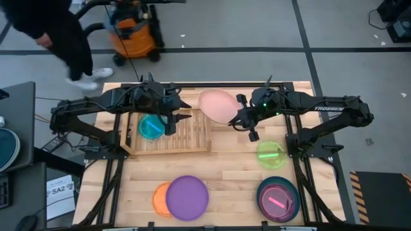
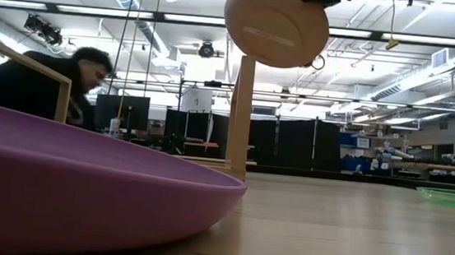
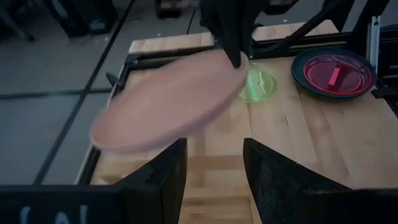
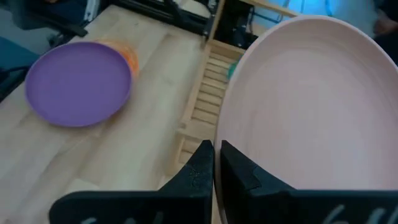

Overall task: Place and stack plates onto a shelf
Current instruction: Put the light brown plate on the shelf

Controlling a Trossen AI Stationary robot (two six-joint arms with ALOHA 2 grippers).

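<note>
Right end effector [image 4: 216, 163] clamped on pink plate [image 1: 217, 105] rim, raised beside shelf [image 1: 192, 133]

A small plate [image 1: 152, 126] lies in the shelf [image 1: 192, 138]; at its three o'clock, a large plate [image 1: 217, 104] held aloft.

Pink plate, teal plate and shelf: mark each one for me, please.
pink plate [image 1: 217, 105], high view, centre of its face, held by the right gripper [image 1: 242, 117].
teal plate [image 1: 151, 126], high view, middle of the plate lying in the shelf.
shelf [image 1: 191, 133], high view, bare slats on its right half.
</note>
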